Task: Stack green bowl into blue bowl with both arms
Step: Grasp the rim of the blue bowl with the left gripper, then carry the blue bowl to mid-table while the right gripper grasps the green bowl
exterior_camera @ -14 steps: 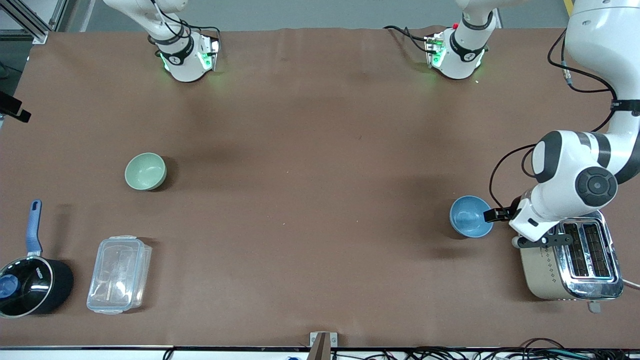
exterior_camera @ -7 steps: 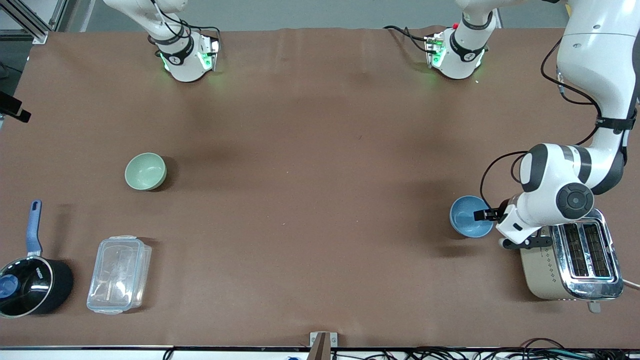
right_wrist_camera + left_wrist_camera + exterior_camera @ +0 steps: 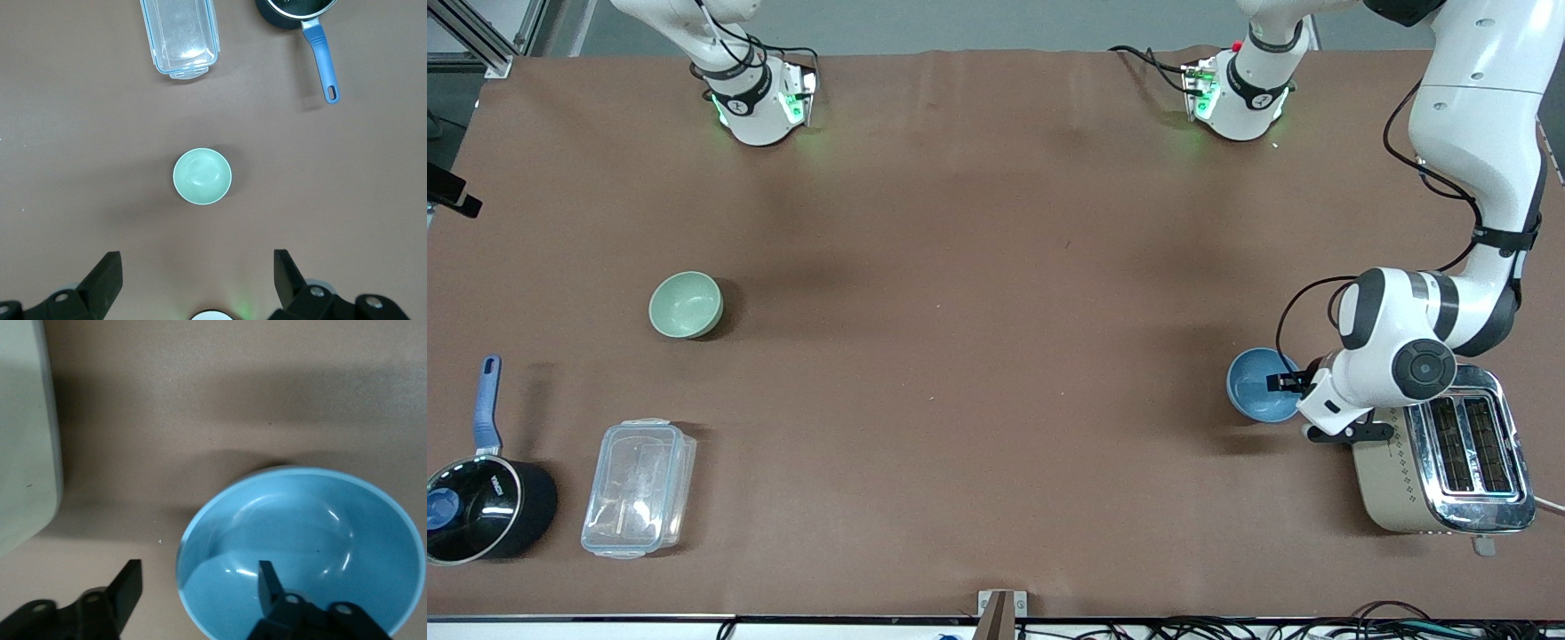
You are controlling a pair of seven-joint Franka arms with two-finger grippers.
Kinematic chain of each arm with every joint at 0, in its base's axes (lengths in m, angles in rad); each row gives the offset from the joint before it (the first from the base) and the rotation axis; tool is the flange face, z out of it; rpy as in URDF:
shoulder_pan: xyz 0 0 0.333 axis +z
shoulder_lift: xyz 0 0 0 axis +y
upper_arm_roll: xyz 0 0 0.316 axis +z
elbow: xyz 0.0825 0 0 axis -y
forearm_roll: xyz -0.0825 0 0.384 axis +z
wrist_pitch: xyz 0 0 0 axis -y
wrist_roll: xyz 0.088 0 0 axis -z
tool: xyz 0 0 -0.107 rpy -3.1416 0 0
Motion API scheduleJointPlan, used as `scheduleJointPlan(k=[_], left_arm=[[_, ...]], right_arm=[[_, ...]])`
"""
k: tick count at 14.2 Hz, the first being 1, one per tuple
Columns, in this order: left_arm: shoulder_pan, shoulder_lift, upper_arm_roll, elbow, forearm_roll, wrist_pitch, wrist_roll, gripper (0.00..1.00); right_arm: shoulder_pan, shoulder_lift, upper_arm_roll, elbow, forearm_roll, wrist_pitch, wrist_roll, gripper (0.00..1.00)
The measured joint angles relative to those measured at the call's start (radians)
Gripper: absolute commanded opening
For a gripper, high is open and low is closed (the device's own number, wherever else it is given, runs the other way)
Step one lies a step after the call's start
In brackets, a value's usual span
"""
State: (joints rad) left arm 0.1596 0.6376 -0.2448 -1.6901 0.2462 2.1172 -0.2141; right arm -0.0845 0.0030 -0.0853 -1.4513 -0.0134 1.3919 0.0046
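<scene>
The blue bowl (image 3: pixel 1256 385) stands upright toward the left arm's end of the table, beside the toaster. My left gripper (image 3: pixel 1286 384) is low at its rim and open. In the left wrist view the gripper (image 3: pixel 198 587) straddles the rim of the blue bowl (image 3: pixel 313 540), one finger inside it and one outside. The green bowl (image 3: pixel 686 304) stands alone toward the right arm's end. My right gripper (image 3: pixel 197 273) is open and empty, high above the table near its base, with the green bowl (image 3: pixel 202 176) in its view. It is mostly out of the front view.
A silver and beige toaster (image 3: pixel 1440 462) stands right next to the blue bowl, under the left arm's wrist. A clear plastic lidded container (image 3: pixel 639 487) and a black saucepan with a blue handle (image 3: pixel 480 502) stand nearer the front camera than the green bowl.
The left arm has come down and its gripper has gone from above the blue bowl's rim to across it. The bowls and the right arm have not moved.
</scene>
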Motion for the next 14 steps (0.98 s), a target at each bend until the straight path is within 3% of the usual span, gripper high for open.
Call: scheduleJointPlan(k=[3, 6, 10, 14], left_arm=[[0.0, 0.001, 0.0, 0.0, 0.0, 0.0, 0.0, 0.12], [0.0, 0.002, 0.0, 0.0, 0.0, 0.0, 0.0, 0.02], [-0.001, -0.012, -0.015, 0.011, 0.0, -0.023, 0.0, 0.0], [-0.003, -0.041, -0.114, 0.03, -0.005, -0.133, -0.037, 0.0]], right_arm=[[-0.001, 0.0, 0.0, 0.0, 0.0, -0.003, -0.004, 1.0], [-0.007, 0.003, -0.001, -0.024, 0.0, 0.01, -0.011, 1.0], [-0.008, 0.01, 0.0, -0.185, 0.001, 0.154, -0.014, 1.0], [-0.021, 0.008, -0.001, -0.374, 0.001, 0.322, -0.043, 0.99]])
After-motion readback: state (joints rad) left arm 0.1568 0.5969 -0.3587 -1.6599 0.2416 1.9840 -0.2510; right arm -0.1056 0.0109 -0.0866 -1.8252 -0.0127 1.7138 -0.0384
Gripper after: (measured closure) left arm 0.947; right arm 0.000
